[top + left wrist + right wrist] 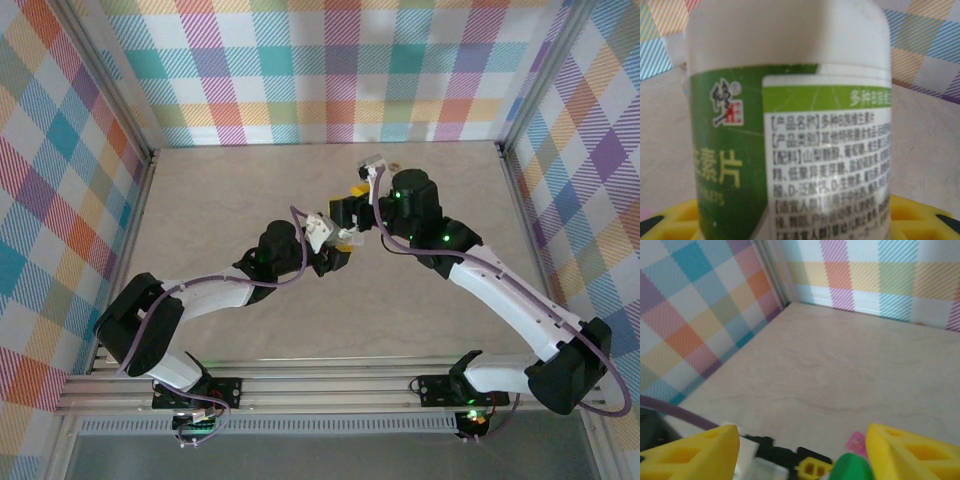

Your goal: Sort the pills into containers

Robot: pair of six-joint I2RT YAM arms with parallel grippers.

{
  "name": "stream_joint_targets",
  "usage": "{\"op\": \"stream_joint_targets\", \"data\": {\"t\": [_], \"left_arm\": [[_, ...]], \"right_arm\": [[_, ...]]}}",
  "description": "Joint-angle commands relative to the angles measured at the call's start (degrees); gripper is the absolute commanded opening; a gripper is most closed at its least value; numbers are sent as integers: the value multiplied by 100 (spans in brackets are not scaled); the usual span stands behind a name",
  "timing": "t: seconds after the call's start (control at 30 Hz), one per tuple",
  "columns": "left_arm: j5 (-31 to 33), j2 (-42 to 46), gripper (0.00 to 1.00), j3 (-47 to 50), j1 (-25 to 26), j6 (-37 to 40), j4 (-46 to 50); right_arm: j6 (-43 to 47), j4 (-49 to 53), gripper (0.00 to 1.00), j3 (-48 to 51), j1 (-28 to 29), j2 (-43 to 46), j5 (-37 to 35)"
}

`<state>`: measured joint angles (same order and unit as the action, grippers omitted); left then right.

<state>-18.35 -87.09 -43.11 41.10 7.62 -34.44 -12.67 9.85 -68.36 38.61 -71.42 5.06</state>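
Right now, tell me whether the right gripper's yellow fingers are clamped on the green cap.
No: the right gripper stands wide open, one finger well clear of the green cap.

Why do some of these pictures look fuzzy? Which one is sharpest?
Left wrist view: the white bottle sits so close that its label print goes soft, worst at the bottom. Right wrist view: the yellow fingers and green cap are blurred, the table crisper. Top external view: evenly lit, sharpest.
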Motion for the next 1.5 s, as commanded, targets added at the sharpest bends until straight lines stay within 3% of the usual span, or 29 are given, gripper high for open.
{"op": "stream_joint_targets", "data": {"t": [0.0,0.2,0.37,0.5,0.67,0.83,1.27,1.47], "left_arm": [[99,-24,0,-49,-36,-102,-73],[5,66,0,100,-35,-49,-326],[-152,331,0,407,-32,71,-727],[-132,513,0,555,-41,140,-842],[-309,644,0,690,-41,170,-1117],[-528,683,0,640,-48,213,-1057],[-584,472,0,464,-28,218,-875],[-469,471,0,361,-31,264,-700]], "right_arm": [[-280,192,68,-308,15,126,649],[-513,517,75,-218,-182,276,-210],[-961,863,75,181,-1006,339,-717],[-1159,692,75,665,-1419,295,-352],[-1189,591,75,732,-1444,-64,148],[-1468,-142,75,839,-1443,-110,1104],[-1341,-471,77,698,-1243,46,1943],[-677,108,78,539,-784,-154,1704]]}}
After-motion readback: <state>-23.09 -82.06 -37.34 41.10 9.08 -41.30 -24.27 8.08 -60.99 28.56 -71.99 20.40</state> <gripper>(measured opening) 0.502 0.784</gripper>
